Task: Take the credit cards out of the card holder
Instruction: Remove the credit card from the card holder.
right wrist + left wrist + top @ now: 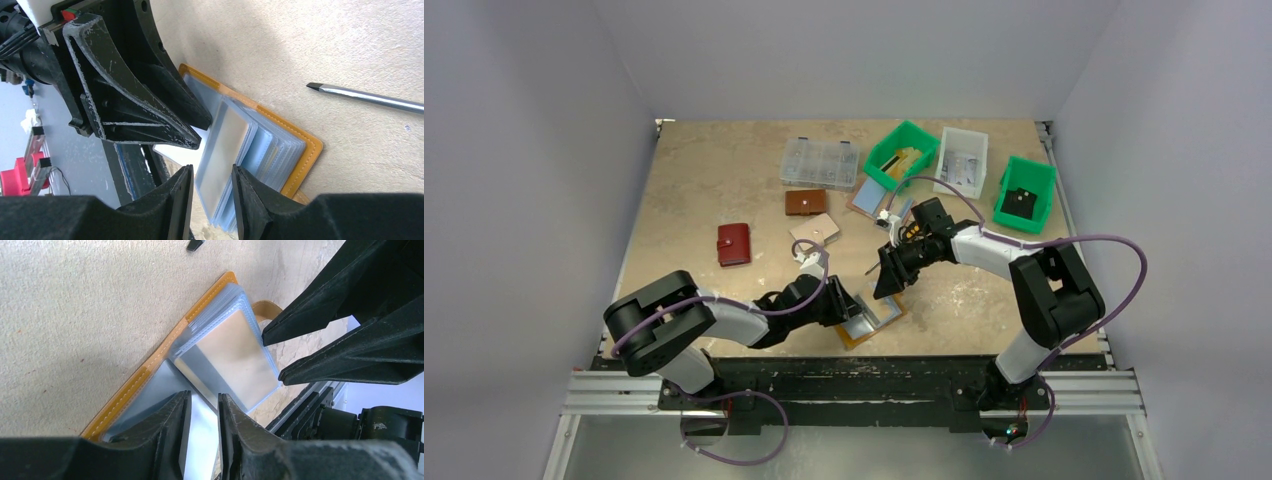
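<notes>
The card holder [150, 367] lies open and flat on the table [724, 170], a mottled beige surface, at the near edge between the two arms. Its cover is mustard leather with pale stitching along the rim. Inside is a fan of clear, blue-tinted plastic sleeves [270, 150] with rounded corners. The top sleeve holds a smooth pale beige card [235, 357] with a dull sheen. A plain white card [200, 440] shows at the holder's near side.

The left gripper [205, 405] has scuffed black fingers with only a narrow gap. The white card shows in that gap, but whether it is pinched cannot be told. The right gripper [212, 172] has its jaws spread, its tips at the edge of the top sleeve.

A slim steel screwdriver [370, 97] lies just beyond the holder. Further back stand a clear compartment box [820, 162], two green bins [1025, 193], one with yellowish pieces and one with dark pieces inside, and a white bin [961, 160] with small parts. A red wallet [734, 244] and a brown wallet [805, 202] lie to the left.
</notes>
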`<control>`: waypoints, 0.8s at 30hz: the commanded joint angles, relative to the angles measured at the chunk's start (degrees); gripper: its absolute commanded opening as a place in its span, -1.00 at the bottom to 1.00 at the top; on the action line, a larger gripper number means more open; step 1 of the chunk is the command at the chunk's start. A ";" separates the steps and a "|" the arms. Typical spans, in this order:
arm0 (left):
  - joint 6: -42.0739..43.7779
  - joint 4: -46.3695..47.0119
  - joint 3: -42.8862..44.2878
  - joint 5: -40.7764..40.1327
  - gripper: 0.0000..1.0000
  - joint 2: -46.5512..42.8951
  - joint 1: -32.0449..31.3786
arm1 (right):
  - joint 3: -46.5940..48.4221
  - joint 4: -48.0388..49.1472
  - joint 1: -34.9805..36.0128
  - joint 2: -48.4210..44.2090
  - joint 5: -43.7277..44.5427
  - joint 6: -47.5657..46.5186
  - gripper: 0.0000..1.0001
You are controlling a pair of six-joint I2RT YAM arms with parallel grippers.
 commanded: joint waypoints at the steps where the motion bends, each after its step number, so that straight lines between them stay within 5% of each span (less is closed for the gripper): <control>1: 0.33 -0.32 -0.78 -0.56 -0.44 0.75 -0.15 | 2.45 -1.15 0.30 -1.83 1.14 -2.10 -0.16; 12: 0.10 0.95 -0.93 -0.05 -0.76 2.81 -0.19 | 2.46 -1.46 0.26 -1.91 0.80 -2.61 -0.06; 24: -0.27 1.63 -1.33 0.39 -0.89 3.64 -0.15 | 2.82 -2.21 0.30 -4.43 1.05 -4.09 -0.04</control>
